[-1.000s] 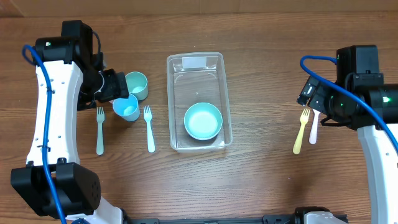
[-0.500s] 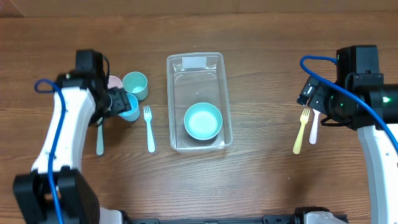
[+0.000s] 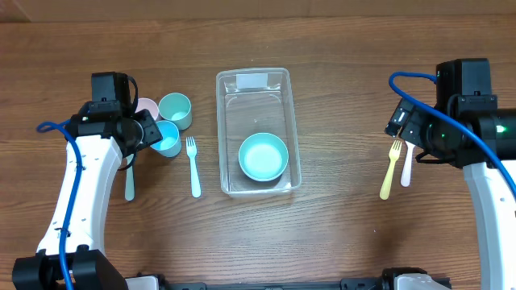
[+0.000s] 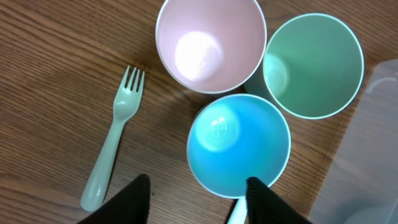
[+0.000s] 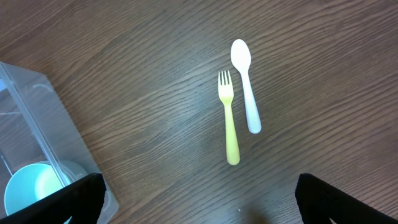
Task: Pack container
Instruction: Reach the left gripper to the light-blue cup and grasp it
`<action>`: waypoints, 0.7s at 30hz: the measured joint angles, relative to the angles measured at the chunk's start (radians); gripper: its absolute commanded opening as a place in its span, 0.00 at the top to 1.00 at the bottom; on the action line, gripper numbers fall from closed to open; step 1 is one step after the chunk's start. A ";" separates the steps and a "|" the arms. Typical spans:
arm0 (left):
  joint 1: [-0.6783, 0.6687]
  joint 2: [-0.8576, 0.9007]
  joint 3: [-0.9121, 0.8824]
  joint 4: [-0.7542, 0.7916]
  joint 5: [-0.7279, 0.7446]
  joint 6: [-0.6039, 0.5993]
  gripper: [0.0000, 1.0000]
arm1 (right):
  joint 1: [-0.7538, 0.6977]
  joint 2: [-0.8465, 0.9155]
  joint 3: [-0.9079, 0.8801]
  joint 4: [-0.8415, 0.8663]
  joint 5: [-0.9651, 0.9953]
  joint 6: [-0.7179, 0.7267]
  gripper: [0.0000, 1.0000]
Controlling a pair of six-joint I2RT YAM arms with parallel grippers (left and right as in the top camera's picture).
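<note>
The clear container (image 3: 221,121) stands at the table's middle with a pale label at its far end; its edge also shows in the left wrist view (image 4: 367,155) and its corner in the right wrist view (image 5: 37,118). A teal bowl (image 3: 263,156) lies inside it at the near end. My left gripper (image 4: 199,202) is open above a blue cup (image 4: 239,143), its right finger at the cup's near rim. A pink cup (image 4: 210,43) and a green cup (image 4: 313,65) stand just behind. My right gripper (image 5: 199,205) is wide open and empty, above a yellow fork and a white spoon.
A pale green fork (image 3: 129,173) and a light blue fork (image 3: 193,165) lie left of the container. A yellow fork (image 5: 229,118) and a white spoon (image 5: 245,84) lie side by side at the right.
My left arm has swung and its gripper has come down, uncovering the pink cup. The cups and the right arm have not moved.
</note>
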 measured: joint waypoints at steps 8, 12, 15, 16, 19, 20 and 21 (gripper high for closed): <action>0.000 0.080 -0.001 0.004 0.000 -0.016 0.60 | 0.000 0.000 0.000 0.000 0.000 0.000 0.00; 0.000 0.137 -0.001 0.008 0.000 -0.017 0.62 | 0.000 0.000 0.000 0.000 0.000 0.000 0.00; 0.000 0.166 -0.001 0.014 0.000 -0.018 0.64 | 0.000 0.000 0.000 0.000 0.000 0.000 0.00; 0.000 0.167 -0.001 0.018 0.000 -0.019 0.67 | 0.000 0.000 0.000 0.000 0.000 0.000 0.00; 0.000 0.170 -0.001 0.032 0.000 -0.020 0.72 | 0.000 0.000 0.000 0.000 0.000 0.000 0.00; 0.000 0.176 -0.001 0.039 0.000 -0.019 0.72 | 0.000 0.000 0.000 0.000 0.000 0.000 0.00; 0.000 0.183 -0.001 0.040 0.000 -0.019 0.73 | 0.000 0.000 0.000 0.000 0.000 0.000 0.00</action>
